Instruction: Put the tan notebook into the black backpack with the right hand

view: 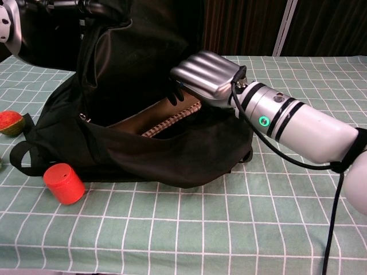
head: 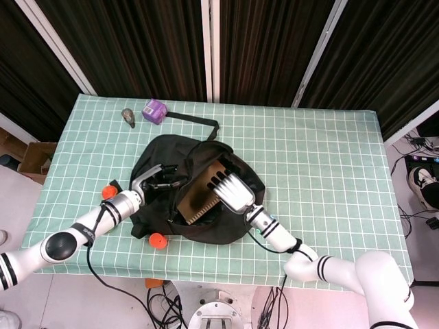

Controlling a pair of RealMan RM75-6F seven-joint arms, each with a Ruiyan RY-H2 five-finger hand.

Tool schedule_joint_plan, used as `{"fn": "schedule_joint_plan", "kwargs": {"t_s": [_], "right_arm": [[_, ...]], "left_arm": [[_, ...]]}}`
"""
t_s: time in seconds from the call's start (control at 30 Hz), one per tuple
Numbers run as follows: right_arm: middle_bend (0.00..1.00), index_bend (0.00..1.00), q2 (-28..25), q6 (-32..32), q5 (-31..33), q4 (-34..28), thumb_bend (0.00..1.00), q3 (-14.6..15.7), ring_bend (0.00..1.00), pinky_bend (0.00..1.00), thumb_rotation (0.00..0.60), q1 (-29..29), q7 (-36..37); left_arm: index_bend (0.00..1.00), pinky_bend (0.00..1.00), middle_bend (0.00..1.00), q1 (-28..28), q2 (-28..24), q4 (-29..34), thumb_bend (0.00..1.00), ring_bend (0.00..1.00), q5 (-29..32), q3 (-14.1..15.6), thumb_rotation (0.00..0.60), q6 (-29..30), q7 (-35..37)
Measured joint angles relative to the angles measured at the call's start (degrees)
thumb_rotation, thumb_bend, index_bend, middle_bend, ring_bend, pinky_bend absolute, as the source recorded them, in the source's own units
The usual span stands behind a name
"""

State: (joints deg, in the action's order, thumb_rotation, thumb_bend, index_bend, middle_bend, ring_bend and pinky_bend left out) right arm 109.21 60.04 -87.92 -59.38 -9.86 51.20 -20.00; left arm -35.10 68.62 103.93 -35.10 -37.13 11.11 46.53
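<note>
The black backpack (head: 171,154) lies open at the table's middle left, its near wall (view: 149,157) facing the chest view. The tan notebook (head: 199,197) lies tilted inside the opening, spiral edge (view: 172,117) showing above the bag's rim; its lower part is hidden in the bag. My right hand (head: 230,188) is at the bag's mouth with its fingers (view: 203,71) laid over the notebook's upper end, not gripping it. My left hand (head: 156,175) grips the bag's upper flap and keeps it lifted; in the chest view only its wrist (view: 10,28) shows, top left.
A red cylinder (view: 63,183) stands by the bag's front left corner, a red-orange fruit (view: 10,122) further left. A purple box (head: 154,110) and a small grey object (head: 128,116) sit at the back left. The bag's strap (head: 195,122) trails toward the back.
</note>
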Motion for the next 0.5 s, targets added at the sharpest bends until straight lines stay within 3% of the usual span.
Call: {"fn": "schedule_joint_plan", "kwargs": {"t_s": [0.17, 0.33, 0.4, 0.5], "right_arm": [[0.64, 0.64, 2.9, -1.1, 1.1, 2.8, 0.18, -1.4, 0.49, 0.69, 0.6, 1.5, 0.1], [0.6, 0.62, 5.9, -2.9, 3.5, 6.0, 0.18, -2.6, 0.47, 0.58, 0.6, 2.6, -0.3], [0.54, 0.52, 6.2, -3.6, 3.9, 6.4, 0.17, -2.5, 0.39, 0.49, 0.6, 2.7, -0.3], [0.37, 0.27, 5.0, -4.0, 4.3, 4.6, 0.14, -2.1, 0.21, 0.31, 0.6, 2.1, -0.2]], "left_arm": [[0.6, 0.57, 0.69, -0.2, -0.1, 0.1, 0.5, 0.65, 0.2, 0.2, 0.6, -0.6, 0.5], [0.6, 0.57, 0.69, -1.0, 0.2, -0.3, 0.5, 0.65, 0.6, 0.7, 0.6, -0.5, 0.8], [0.6, 0.57, 0.69, -1.4, 0.3, -0.6, 0.5, 0.65, 0.8, 1.0, 0.6, -0.3, 0.9], [0.59, 0.57, 0.68, -1.8, 0.3, -1.1, 0.5, 0.65, 1.1, 1.5, 0.6, 0.2, 1.0]]}}
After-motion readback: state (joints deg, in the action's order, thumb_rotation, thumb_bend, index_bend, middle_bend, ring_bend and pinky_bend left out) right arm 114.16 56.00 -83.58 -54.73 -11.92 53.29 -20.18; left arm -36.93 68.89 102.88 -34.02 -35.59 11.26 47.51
